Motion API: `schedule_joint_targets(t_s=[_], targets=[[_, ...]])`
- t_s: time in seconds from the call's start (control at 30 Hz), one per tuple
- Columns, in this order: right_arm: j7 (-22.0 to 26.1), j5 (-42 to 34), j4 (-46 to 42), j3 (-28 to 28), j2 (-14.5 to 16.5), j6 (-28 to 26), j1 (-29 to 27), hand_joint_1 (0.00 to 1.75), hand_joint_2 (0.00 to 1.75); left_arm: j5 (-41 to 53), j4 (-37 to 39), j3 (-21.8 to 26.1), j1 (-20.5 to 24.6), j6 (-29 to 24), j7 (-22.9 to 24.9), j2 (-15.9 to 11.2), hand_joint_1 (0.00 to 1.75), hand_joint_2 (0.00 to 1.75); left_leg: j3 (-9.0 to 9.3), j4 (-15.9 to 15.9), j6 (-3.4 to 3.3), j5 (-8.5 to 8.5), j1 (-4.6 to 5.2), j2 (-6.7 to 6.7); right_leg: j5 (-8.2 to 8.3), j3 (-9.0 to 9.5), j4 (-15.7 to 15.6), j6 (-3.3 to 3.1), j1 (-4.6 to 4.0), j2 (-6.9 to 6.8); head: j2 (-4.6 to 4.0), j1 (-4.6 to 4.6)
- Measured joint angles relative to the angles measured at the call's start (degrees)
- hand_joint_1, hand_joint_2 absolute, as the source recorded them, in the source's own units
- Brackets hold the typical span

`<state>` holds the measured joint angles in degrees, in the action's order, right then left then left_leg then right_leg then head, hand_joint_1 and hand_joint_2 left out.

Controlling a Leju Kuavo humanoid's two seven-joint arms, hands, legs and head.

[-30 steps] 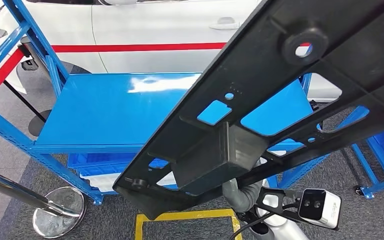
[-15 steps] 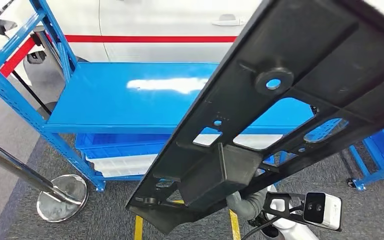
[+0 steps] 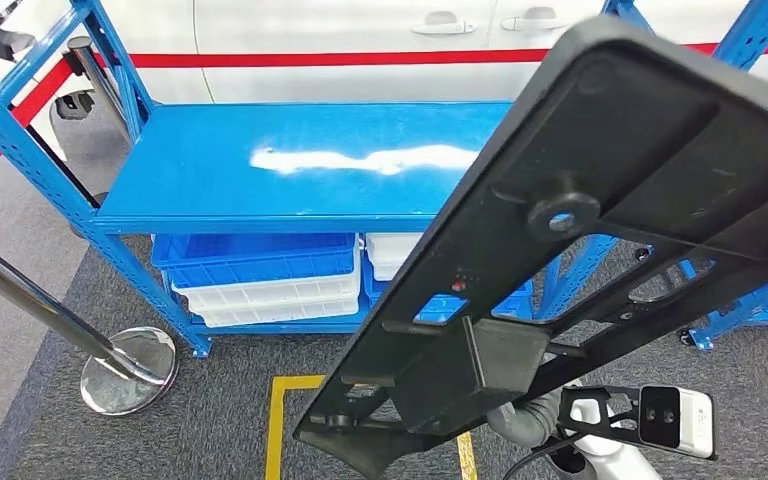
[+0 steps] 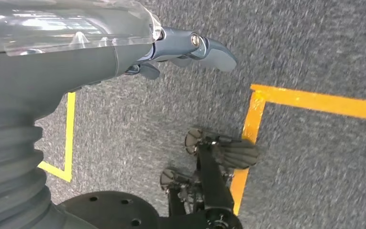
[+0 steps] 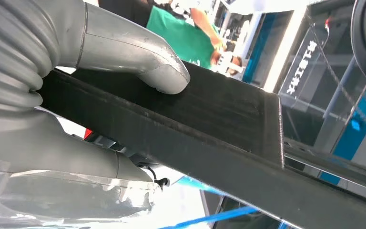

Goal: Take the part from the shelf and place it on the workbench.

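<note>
The part (image 3: 610,250) is a long black plastic panel with cut-outs, a round boss and a box-like block. It slants across the right of the head view, off the shelf. My right hand (image 3: 522,420) grips it from below near its lower end. In the right wrist view the grey thumb (image 5: 162,71) presses on the part's flat black edge (image 5: 209,119). My left hand (image 4: 181,47) hangs over the grey carpet, fingers stretched out and holding nothing.
The blue shelf (image 3: 290,170) stands ahead with a bare top board and blue and white bins (image 3: 260,270) beneath. A chrome stanchion base (image 3: 125,365) is at the left. Yellow floor tape (image 3: 290,400) marks the carpet. A white car (image 3: 360,30) is behind.
The whole picture has shifted: the shelf now sits farther off and its lower bins show. The part stays held in my right hand, lying further right in the view.
</note>
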<state>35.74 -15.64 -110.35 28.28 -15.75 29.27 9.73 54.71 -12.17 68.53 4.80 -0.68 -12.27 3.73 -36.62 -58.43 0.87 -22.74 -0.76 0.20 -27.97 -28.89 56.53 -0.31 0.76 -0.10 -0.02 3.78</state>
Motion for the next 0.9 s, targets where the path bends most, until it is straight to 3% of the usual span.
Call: schedule_joint_targets(t_s=[0.07, 0.13, 0.17, 0.2, 0.27, 0.33, 0.37, 0.4, 0.47, 0.5, 0.53, 0.63, 0.67, 0.7, 0.73, 0.8, 0.87, 0.9], targets=[[0.0, 0.0, 0.1, -0.6, 0.2, 0.9, -0.1, 1.75, 1.75, -0.1, 0.0, 0.0, -0.2, -0.1, -0.2, 0.1, 0.0, 1.75, -1.58, -4.6, 0.2, -5.25, -0.15, -0.05, 1.38, -1.44, -0.1, -0.85, -0.03, -0.25, 0.0, 0.01], [0.0, -0.3, 0.4, -1.0, 0.4, 1.0, 0.0, 1.75, 1.75, -0.1, 0.0, 0.0, -0.2, -0.2, -0.4, 0.2, 0.0, 1.75, -2.93, -11.6, 0.32, -10.38, -0.19, -0.05, 2.69, -3.17, 0.0, -1.15, -0.28, -0.32, 0.0, 0.01], [0.0, -0.6, 0.6, -1.1, 0.4, 0.8, 0.3, 1.75, 1.75, -0.2, 0.0, 0.0, -0.1, -0.3, -0.5, 0.2, 0.0, 1.75, -2.94, -14.1, 0.38, -11.07, -0.2, -0.05, 3.37, -4.13, 0.1, -1.17, -0.4, -0.37, 0.0, 0.01], [0.0, -1.1, 0.9, -1.2, 0.4, 0.4, 0.6, 1.75, 1.75, -0.2, 0.0, 0.0, -0.1, -0.3, -0.7, 0.1, 0.0, 1.75, -2.2, -15.0, 0.38, -10.4, -0.19, -0.05, 4.04, -5.17, 0.3, -1.13, -0.49, -0.41, 0.0, 0.01], [0.0, -2.0, 1.5, -1.2, 0.4, -0.7, 1.6, 1.75, 1.75, -0.1, 0.0, 0.0, 0.0, -0.3, -1.0, 0.1, 0.0, 1.75, 1.94, -11.5, 0.19, -7.32, -0.17, -0.04, 5.25, -7.19, 0.8, -0.88, -0.54, -0.41, 0.0, 0.02], [0.0, -2.7, 1.9, -1.2, 0.4, -1.4, 2.6, 1.75, 1.75, -0.1, 0.0, 0.0, 0.2, -0.3, -1.2, 0.0, 0.0, 1.75, 8.0, -3.5, -0.18, -7.1, 0.04, -0.03, 6.19, -8.6, 1.5, -0.36, -0.64, -0.47, 0.0, 0.02], [0.0, -2.9, 2.0, -1.2, 0.4, -1.7, 3.0, 1.75, 1.75, -0.1, 0.0, 0.0, 0.4, -0.3, -1.3, 0.0, 0.0, 1.75, 9.99, -0.4, -0.39, -7.72, 0.2, -0.04, 6.66, -8.93, 1.7, -0.04, -0.65, -0.59, 0.0, 0.01], [0.0, -3.1, 2.1, -1.1, 0.4, -2.0, 3.3, 1.75, 1.75, -0.1, 0.0, 0.0, 0.5, -0.3, -1.3, 0.0, 0.0, 1.75, 10.92, 1.3, -0.63, -8.3, 0.4, -0.06, 7.16, -9.11, 1.7, 0.31, -0.61, -0.71, 0.0, 0.01], [0.0, -3.6, 2.3, -0.7, 0.3, -2.7, 4.0, 1.75, 1.75, -0.1, 0.0, 0.0, 0.4, -0.2, -1.5, 0.0, 0.0, 1.75, 10.44, 1.8, -1.25, -7.64, 0.48, 0.04, 7.91, -9.24, 1.7, 1.02, -0.41, -0.78, 0.0, 0.0], [0.0, -3.9, 2.3, -0.4, 0.2, -3.0, 4.4, 1.75, 1.75, -0.1, 0.0, 0.0, 0.4, -0.1, -1.5, 0.1, 0.0, 1.75, 9.99, 1.9, -1.68, -7.03, 0.42, 0.16, 7.2, -9.53, 2.1, 1.36, -0.29, -0.65, 0.0, 0.01], [0.0, -4.2, 2.4, -0.1, 0.1, -3.1, 4.8, 1.75, 1.75, -0.1, 0.0, 0.0, 0.4, 0.0, -1.6, 0.1, 0.0, 1.75, 9.41, 2.0, -2.08, -6.3, 0.33, 0.3, 5.34, -10.04, 3.5, 1.67, -0.19, -0.48, 0.0, 0.01], [0.0, -4.7, 2.6, 0.6, -0.2, -3.2, 5.7, 1.75, 1.75, -0.2, 0.0, 0.0, 0.5, 0.1, -2.0, 0.2, 0.0, 1.75, 6.91, 2.0, -2.68, -4.09, 0.36, 0.46, -3.13, -12.56, 13.4, 2.45, 0.11, -0.19, 0.0, 0.01], [0.0, -4.8, 2.7, 0.8, -0.2, -3.2, 5.8, 1.75, 1.75, -0.2, 0.0, 0.1, 0.5, 0.1, -2.2, 0.2, 0.0, 1.75, 5.97, 1.8, -2.64, -3.4, 0.39, 0.46, -4.15, -12.93, 16.6, 2.66, 0.19, -0.18, 0.0, 0.0], [0.0, -4.8, 2.9, 1.0, -0.2, -3.1, 5.9, 1.75, 1.75, -0.2, 0.0, 0.1, 0.5, 0.1, -2.2, 0.2, 0.0, 1.75, 4.97, 1.7, -2.53, -2.79, 0.4, 0.45, -3.7, -12.53, 18.1, 2.81, 0.3, -0.18, 0.0, 0.0], [0.0, -4.9, 2.9, 1.1, -0.2, -3.0, 6.0, 1.75, 1.75, -0.2, 0.0, 0.1, 0.5, 0.1, -2.2, 0.2, 0.0, 1.75, 4.03, 1.5, -2.38, -2.28, 0.4, 0.44, -2.27, -11.19, 17.7, 2.88, 0.42, -0.18, 0.0, 0.0], [0.0, -4.9, 3.0, 1.5, -0.2, -2.8, 6.4, 1.75, 1.75, -0.2, 0.0, 0.1, 0.5, 0.0, -2.1, 0.2, 0.0, 1.75, 2.49, 1.1, -1.95, -1.49, 0.41, 0.4, 0.02, -5.77, 11.4, 2.74, 0.61, -0.17, 0.0, 0.0], [0.0, -5.1, 3.0, 1.8, -0.2, -3.0, 7.1, 1.75, 1.75, -0.2, 0.0, 0.1, 0.5, 0.2, -1.9, 0.2, 0.0, 1.75, 1.65, 0.7, -1.33, -0.77, 0.49, 0.37, -0.83, -0.62, 3.7, 2.07, 0.37, -0.1, 0.0, 0.01], [0.0, -5.3, 3.0, 1.9, -0.3, -3.2, 7.5, 1.75, 1.75, -0.2, 0.0, 0.1, 0.5, 0.3, -1.8, 0.2, 0.0, 1.75, 1.45, 0.7, -0.96, -0.38, 0.49, 0.37, -1.59, 0.53, 1.6, 1.61, 0.15, -0.08, 0.0, 0.01]])
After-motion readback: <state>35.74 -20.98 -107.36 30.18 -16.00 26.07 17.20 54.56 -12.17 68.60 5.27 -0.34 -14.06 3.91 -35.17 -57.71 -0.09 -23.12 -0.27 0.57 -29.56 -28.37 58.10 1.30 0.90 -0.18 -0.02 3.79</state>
